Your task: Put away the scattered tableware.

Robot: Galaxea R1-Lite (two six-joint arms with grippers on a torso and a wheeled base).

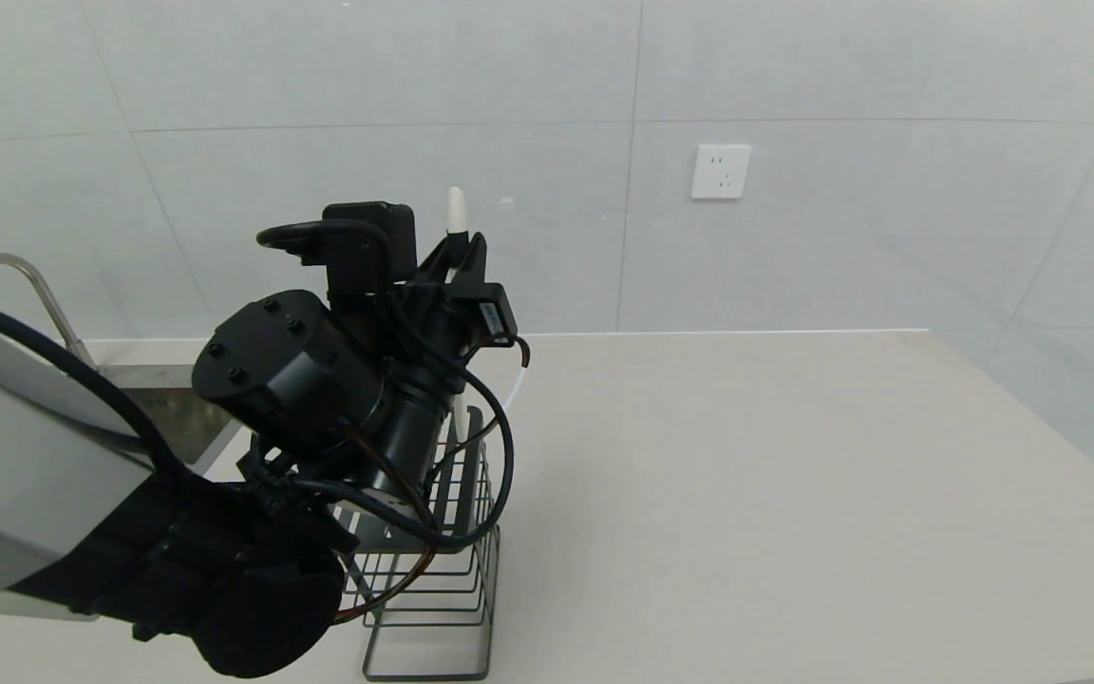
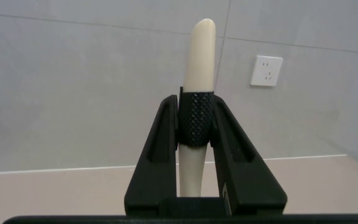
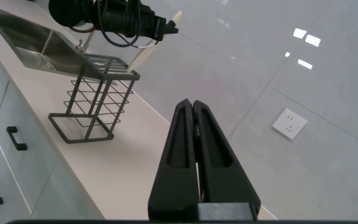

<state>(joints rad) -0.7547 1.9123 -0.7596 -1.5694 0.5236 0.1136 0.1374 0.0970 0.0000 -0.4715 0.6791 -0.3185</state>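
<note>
My left pincer [image 1: 457, 252] is clamped narrow on a cream utensil [image 1: 455, 207], its ribbed pads pinching the handle a little below the rounded tip, so that the tip pokes out toward twelve o'clock and the rest hangs down free. I hold it near upright because it has to go into the wire rack [image 1: 471, 570] end first. The rack stands on the counter [image 1: 746, 494] at about seven o'clock in my head view, directly under my wrist, with the sink [image 1: 158, 404] just beside it toward nine o'clock. From my right wrist, the utensil slants down to the rack's top rim. Whether its lower end is already inside a compartment I cannot tell, nor whether it is a spoon or something else, since my own arm hides that end. My right pincer [image 3: 194, 106] is closed on nothing and kept well apart from the rack, which I judge leaves the left arm room to work. The next move, I think, is a straight lowering before I let go; a tilt could catch the wires.
</note>
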